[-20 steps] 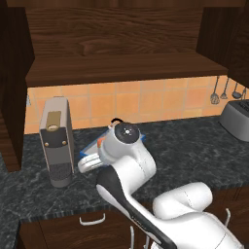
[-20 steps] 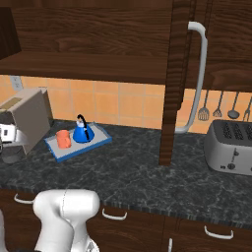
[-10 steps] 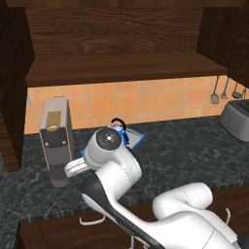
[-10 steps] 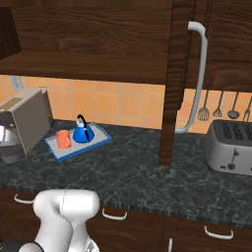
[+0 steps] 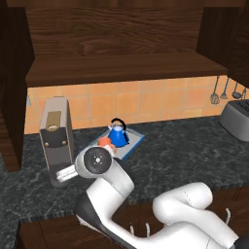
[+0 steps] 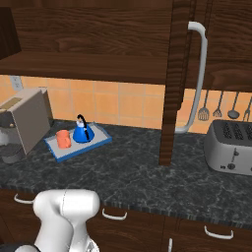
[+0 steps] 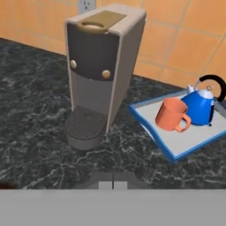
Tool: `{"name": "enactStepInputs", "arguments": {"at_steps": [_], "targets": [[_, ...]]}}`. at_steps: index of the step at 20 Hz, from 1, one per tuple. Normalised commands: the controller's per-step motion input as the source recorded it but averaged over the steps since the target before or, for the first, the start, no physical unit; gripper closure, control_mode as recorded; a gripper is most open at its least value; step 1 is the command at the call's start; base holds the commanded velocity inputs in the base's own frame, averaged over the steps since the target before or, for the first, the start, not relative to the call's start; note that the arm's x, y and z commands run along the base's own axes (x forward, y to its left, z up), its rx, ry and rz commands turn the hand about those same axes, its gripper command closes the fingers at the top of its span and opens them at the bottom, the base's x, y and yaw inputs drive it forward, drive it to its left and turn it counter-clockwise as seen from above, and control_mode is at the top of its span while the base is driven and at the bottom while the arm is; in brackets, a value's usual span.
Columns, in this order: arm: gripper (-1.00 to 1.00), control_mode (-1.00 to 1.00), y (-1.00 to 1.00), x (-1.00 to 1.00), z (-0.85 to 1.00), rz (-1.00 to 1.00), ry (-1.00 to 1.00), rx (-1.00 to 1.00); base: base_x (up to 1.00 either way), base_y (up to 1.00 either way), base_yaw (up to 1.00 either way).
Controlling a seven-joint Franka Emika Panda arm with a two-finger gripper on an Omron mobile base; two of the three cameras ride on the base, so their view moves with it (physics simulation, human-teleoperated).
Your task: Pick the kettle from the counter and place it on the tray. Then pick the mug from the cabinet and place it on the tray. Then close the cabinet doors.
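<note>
The blue kettle and the orange mug stand side by side on the blue-rimmed tray, on the dark counter. In the left base view the mug is partly hidden behind my arm. My gripper is shut with nothing in it, low over the counter in front of the coffee machine and apart from the tray. The cabinet is open, its shelf bare. Both cabinet doors stand swung out.
A beige coffee machine stands left of the tray. A silver toaster sits at the right, with utensils hanging on the tiled wall above it. The right door's silver bar handle juts out over the counter.
My arm has swung left and lower, away from the tray toward the coffee machine. Kettle and mug have stayed on the tray, and the gripper has stayed shut.
</note>
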Motion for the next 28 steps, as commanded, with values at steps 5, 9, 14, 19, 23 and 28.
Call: {"name": "enactStepInputs", "arguments": {"at_steps": [5,9,14,19,23,28], "targets": [[1.00,-1.00,0.11,-0.04,0.00,0.00,-0.14,-0.05,0.00,0.00,0.00],[1.00,-1.00,0.13,-0.03,-0.02,0.00,-0.02,-0.11,0.00,0.00,0.00],[1.00,-1.00,0.14,-0.37,0.05,0.00,-0.08,-0.16,0.00,0.00,0.00],[1.00,-1.00,0.25,-0.48,0.03,0.00,-0.11,-0.20,0.00,0.00,0.00],[1.00,-1.00,0.38,-0.42,0.29,0.00,-0.18,-0.12,0.00,0.00,0.00],[1.00,-1.00,0.38,-0.25,0.31,0.00,-0.26,-0.17,0.00,0.00,0.00]]}}
